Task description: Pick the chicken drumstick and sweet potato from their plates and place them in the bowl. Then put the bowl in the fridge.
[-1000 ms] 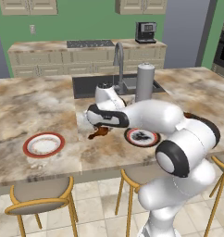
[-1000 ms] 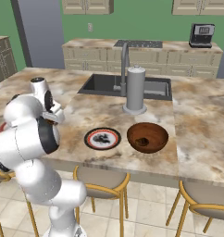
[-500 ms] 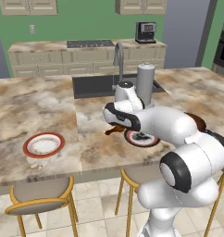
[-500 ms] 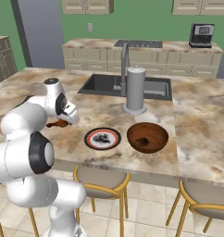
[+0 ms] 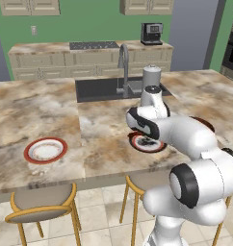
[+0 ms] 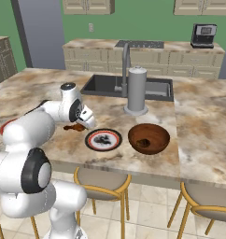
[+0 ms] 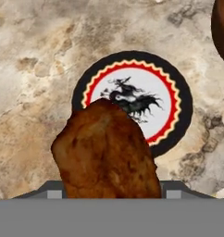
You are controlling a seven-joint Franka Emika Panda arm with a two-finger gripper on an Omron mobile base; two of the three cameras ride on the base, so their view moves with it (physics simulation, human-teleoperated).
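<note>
My gripper [image 6: 81, 125] is shut on the chicken drumstick [image 6: 74, 127], a reddish-brown piece with its thin end pointing left, held just above the counter. In the hand view the drumstick [image 7: 107, 152] shows between the fingertips and hangs at the near edge of the black-rimmed plate [image 7: 178, 88]. That plate [image 6: 102, 139] carries no food, only a dark drawing. The wood-like bowl [image 6: 149, 138] stands to its right with a small dark lump inside [image 6: 143, 142], apparently the sweet potato. The red-rimmed plate [image 5: 45, 150] lies bare, far left. The fridge is out of view.
A steel canister [image 6: 136, 90] stands behind the bowl, beside the sink [image 6: 105, 84] and its tall tap. A coffee machine [image 6: 202, 36] sits on the back counter. Stools [image 6: 102, 181] are tucked under the island's near edge.
The arm has swung right from near the red-rimmed plate, carrying the drumstick over to the left edge of the black-rimmed plate. Plates and bowl have stayed put.
</note>
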